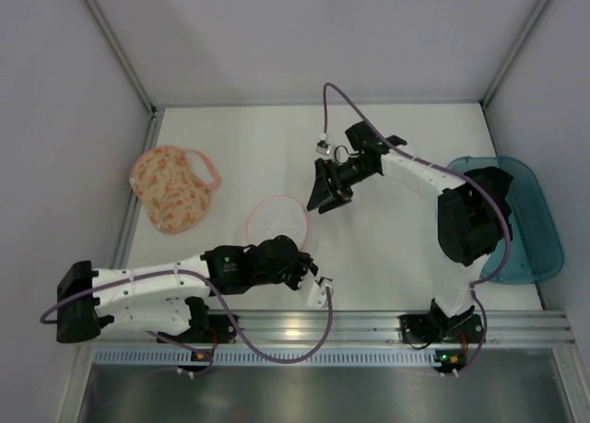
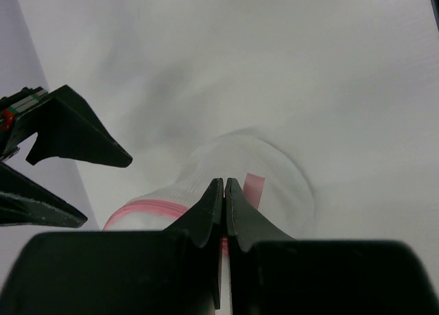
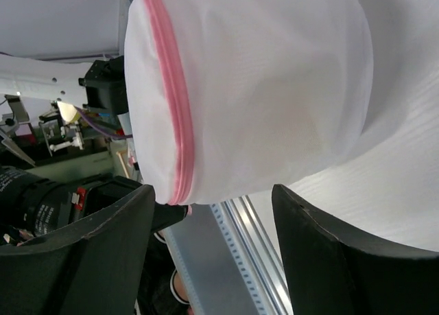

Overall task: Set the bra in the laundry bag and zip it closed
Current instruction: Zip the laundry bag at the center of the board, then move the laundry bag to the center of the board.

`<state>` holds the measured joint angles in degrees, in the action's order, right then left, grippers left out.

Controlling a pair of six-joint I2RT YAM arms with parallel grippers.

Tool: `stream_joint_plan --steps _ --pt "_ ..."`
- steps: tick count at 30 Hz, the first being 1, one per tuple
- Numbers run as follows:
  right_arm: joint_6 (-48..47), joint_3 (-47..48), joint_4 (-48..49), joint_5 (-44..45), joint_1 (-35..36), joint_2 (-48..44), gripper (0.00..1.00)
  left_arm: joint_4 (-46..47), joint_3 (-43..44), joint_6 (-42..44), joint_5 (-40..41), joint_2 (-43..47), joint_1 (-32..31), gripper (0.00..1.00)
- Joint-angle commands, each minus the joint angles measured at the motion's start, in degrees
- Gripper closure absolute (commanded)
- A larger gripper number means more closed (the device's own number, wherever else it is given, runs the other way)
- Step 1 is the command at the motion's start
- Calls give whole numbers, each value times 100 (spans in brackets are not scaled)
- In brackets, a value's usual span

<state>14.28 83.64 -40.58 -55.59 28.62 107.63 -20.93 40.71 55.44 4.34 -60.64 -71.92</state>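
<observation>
two grippers: your left gripper (image 2: 224, 184) pinches the pink rim of one white pouch (image 3: 260, 88), centre; your right gripper (image 1: 324, 194) gapes wide just beyond it. one orange-patterned cloth item lies far left; one teal tub (image 1: 535, 229) right.

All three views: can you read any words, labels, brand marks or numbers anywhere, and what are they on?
No text can be read in any view.
The cloth item has only its orange-pink speckled print, no letters.
The white pouch is plain mesh with a pink rim, and no label shows.
The teal tub shows no marking.
The arm hardware is too small and blurred to tell.
</observation>
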Motion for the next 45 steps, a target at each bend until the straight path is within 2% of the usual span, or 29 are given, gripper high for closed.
stream_joint_plan --steps 1,8,11,14,15,19,28,35,36,38,43,45 --pt "-67 -259 -179 -293 -67 -594 31 309 385 -437 32 -35 38 100" --pt "145 -427 208 -707 372 -322 34 309 587 -411 14 -176 81 100" --pt "154 -445 296 -786 618 -173 38 326 631 -402 -12 -185 125 100" --pt "162 -410 349 -821 776 -32 61 309 614 -420 -73 -159 134 100" --pt "171 -375 340 -787 777 29 75 248 605 -429 -126 -132 134 100" --pt "66 -146 200 -734 680 117 100 -42 342 -149 -616 148 134 100" --pt "22 416 76 -593 188 328 100 -851 -19 46 -952 738 126 100" --pt "74 759 120 -558 -15 443 100 -922 -134 -33 -1076 818 117 100" --pt "101 768 155 -549 -6 443 100 -931 -99 -85 -1058 782 117 88" --pt "259 760 366 -540 -41 408 100 -931 51 -296 -953 668 117 75" --pt "1041 574 1481 -374 -251 293 100 -922 376 -972 -768 580 126 53" --pt "1068 741 1675 -154 -401 441 100 -922 481 -1340 -654 554 126 33"
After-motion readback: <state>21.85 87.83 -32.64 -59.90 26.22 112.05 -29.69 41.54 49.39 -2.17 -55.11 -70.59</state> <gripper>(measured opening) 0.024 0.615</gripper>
